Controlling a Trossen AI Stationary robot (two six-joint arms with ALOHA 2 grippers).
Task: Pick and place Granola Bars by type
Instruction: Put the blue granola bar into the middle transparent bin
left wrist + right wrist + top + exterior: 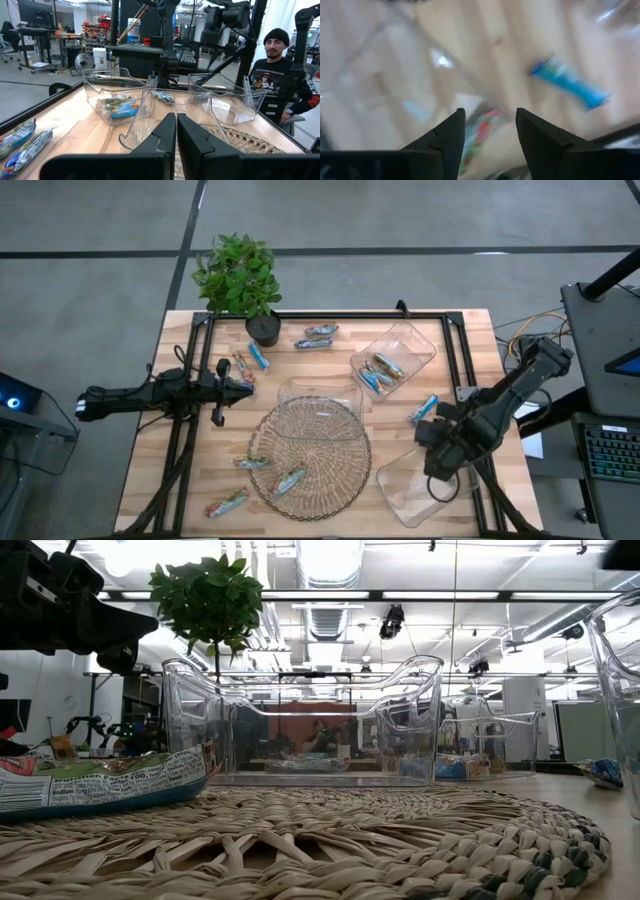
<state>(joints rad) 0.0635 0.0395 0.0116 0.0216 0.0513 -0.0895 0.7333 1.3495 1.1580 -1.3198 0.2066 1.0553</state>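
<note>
Granola Bars lie scattered: two [316,337] near the far edge, a blue one [258,357] and a reddish one [243,367] by the plant, one blue [424,409] at the right, two [288,480] on the wicker mat [310,455], and one [227,503] near left. Several more sit in the far-right clear tray [392,360]. My right gripper [490,135] hangs open, pointing down over the near-right tray [425,480]. A reddish-green bar [480,131] shows blurred below the gap between its fingers. My left gripper [176,131] waits shut and level at the table's left.
A third clear tray [320,402] stands with nothing in it at the mat's far edge. A potted plant [240,280] sits at the far left. A black frame [455,350] runs along the table's sides. A person [280,65] sits beyond the table's right.
</note>
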